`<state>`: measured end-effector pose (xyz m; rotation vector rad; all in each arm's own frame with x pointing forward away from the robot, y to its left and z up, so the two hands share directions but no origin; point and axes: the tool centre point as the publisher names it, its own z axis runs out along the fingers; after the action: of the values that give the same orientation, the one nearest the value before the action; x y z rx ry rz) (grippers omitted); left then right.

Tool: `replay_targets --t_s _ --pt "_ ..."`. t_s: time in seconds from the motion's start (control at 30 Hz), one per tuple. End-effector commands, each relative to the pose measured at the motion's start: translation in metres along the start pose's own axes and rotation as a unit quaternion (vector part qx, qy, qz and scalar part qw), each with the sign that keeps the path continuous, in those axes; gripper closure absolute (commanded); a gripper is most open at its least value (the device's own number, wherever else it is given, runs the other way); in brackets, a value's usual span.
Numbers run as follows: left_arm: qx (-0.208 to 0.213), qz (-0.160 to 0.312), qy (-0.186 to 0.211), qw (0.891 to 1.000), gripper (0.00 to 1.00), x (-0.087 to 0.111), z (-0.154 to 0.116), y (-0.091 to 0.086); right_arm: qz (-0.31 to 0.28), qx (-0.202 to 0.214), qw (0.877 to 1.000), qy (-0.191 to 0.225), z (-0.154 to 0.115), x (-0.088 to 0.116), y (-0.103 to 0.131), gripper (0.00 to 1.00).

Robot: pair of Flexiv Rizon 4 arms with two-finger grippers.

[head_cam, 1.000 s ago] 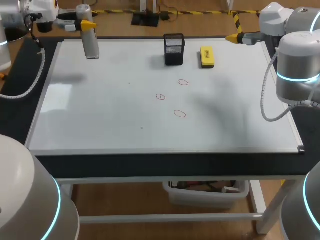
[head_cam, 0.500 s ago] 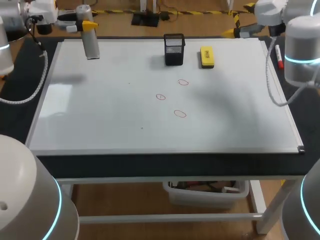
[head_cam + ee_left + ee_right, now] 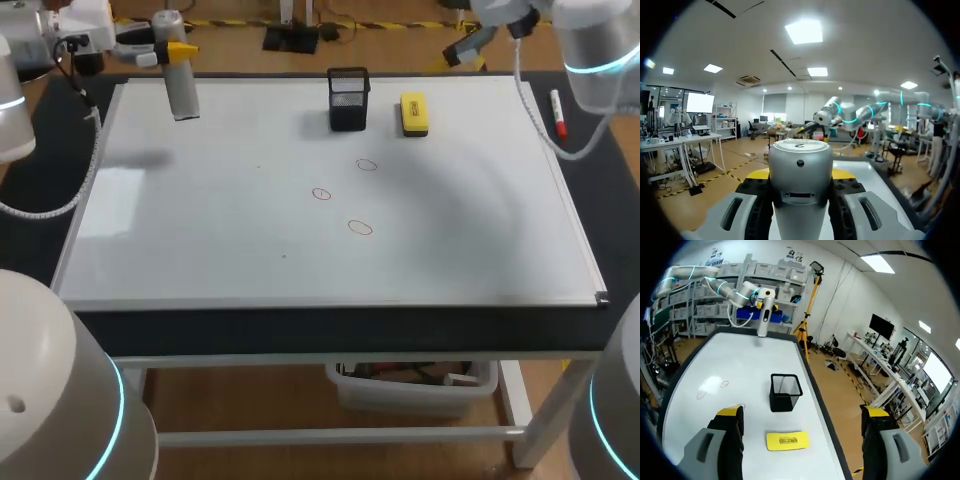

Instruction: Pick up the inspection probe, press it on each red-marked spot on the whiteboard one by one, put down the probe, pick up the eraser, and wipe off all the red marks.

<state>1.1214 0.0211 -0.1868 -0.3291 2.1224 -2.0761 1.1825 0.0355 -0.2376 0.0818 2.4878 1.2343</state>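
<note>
The silver cylindrical probe (image 3: 181,80) hangs upright above the whiteboard's (image 3: 200,240) far left corner, with my left gripper (image 3: 173,48) shut on its upper part. In the left wrist view the probe (image 3: 801,175) fills the space between the black pads (image 3: 758,210) of that gripper (image 3: 801,202). Three red ovals (image 3: 367,165) (image 3: 321,194) (image 3: 360,228) are drawn mid-board. The yellow eraser (image 3: 414,113) lies at the far edge. My right gripper (image 3: 466,50) is raised beyond the far right edge, open and empty; from its wrist view (image 3: 802,415) the eraser (image 3: 787,440) lies below.
A black mesh cup (image 3: 348,98) stands next to the eraser, also seen as the mesh cup (image 3: 785,391) ahead of the right fingers. A red marker (image 3: 558,113) lies on the black table strip right of the board. The board's near half is bare.
My right arm has swung up and back past the far right edge, uncovering the red marker. The left arm has shifted a little and the probe has tilted slightly in place.
</note>
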Motion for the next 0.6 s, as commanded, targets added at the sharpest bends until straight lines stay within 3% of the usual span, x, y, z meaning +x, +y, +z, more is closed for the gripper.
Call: replay_targets --t_s 0.03,0.2,0.33,0.43,0.47,0.5,0.53,0.6 --pt "0.000 0.002 -0.109 0.994 1.00 0.006 0.000 -0.002 -0.150 0.195 0.921 0.301 0.015 -0.010 0.005 0.00" --pt "0.000 0.002 -0.109 0.994 1.00 0.006 0.000 -0.002 -0.218 0.281 0.866 0.352 0.024 -0.014 -0.001 0.00" --pt "0.000 0.002 -0.109 0.994 1.00 0.006 0.000 -0.002 -0.273 0.370 0.800 0.385 0.028 -0.012 -0.012 0.00" --pt "0.000 0.002 -0.109 0.994 1.00 0.006 0.000 -0.002 -0.309 0.423 0.760 0.385 0.033 -0.012 -0.022 0.00" --pt "0.000 0.002 -0.109 0.994 1.00 0.006 0.000 -0.002 -0.315 0.432 0.753 0.383 0.034 -0.012 -0.024 0.00" --pt "0.000 0.002 -0.109 0.994 1.00 0.006 0.000 -0.002 -0.330 0.454 0.737 0.377 0.036 -0.013 -0.029 0.00" --pt "0.000 0.002 -0.109 0.994 1.00 0.006 0.000 -0.002 -0.327 0.463 0.731 0.379 0.037 -0.014 -0.033 0.00" --pt "0.000 0.002 -0.109 0.994 1.00 0.006 0.000 -0.002 -0.319 0.462 0.735 0.381 0.038 -0.015 -0.040 0.00"
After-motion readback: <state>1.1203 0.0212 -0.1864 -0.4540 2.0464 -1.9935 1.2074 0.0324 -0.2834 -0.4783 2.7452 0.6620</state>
